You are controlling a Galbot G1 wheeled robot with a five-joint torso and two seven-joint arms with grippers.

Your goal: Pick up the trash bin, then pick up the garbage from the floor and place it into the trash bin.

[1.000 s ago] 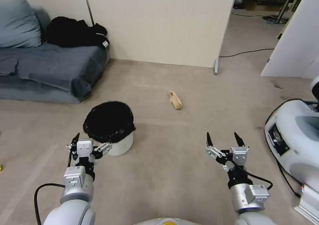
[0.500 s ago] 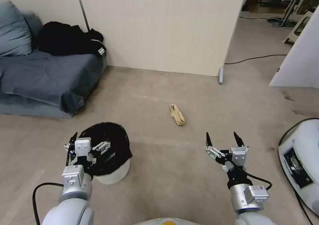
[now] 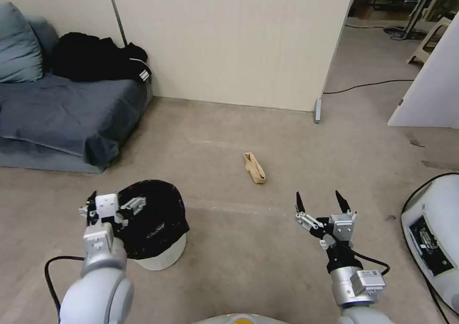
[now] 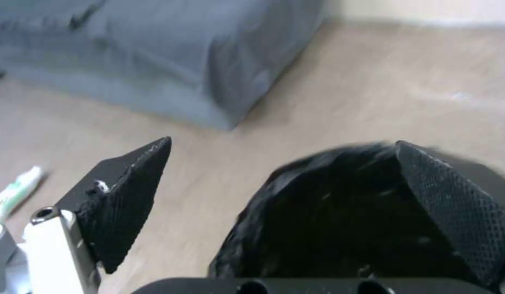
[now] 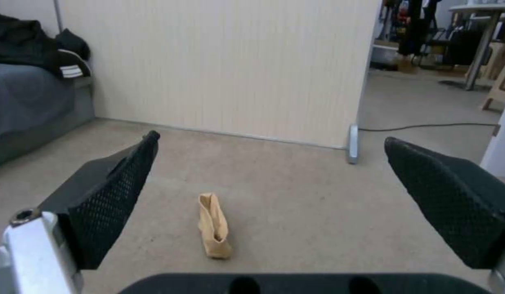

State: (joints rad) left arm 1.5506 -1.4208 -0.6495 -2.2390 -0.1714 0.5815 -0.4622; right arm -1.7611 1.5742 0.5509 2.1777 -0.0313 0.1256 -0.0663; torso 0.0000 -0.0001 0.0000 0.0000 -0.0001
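The trash bin (image 3: pixel 165 257) is a white bucket with a black liner (image 4: pixel 340 212), standing on the floor in front of me on the left. My left gripper (image 3: pixel 117 200) hangs open just above its near-left rim. In the left wrist view (image 4: pixel 282 142) one finger is over the liner and the other over bare floor. The garbage in view is a tan wrapper (image 3: pixel 254 167) lying ahead in the middle, and a small white-green tube (image 4: pixel 18 190) left of the bin. My right gripper (image 3: pixel 319 200) is open and empty above the floor, facing the wrapper (image 5: pixel 213 226).
A grey-blue sofa bed (image 3: pixel 57 113) with black clothes (image 3: pixel 95 63) stands at the left. A beige partition (image 3: pixel 229 42) with a metal foot (image 3: pixel 317 111) is ahead. A cable (image 3: pixel 368 84) crosses the floor beyond it. A white machine (image 3: pixel 430 233) sits close on the right.
The whole view has shifted and the bin now lies nearer to me. My left gripper has come over the bin's near-left rim, still open. The right gripper holds its pose.
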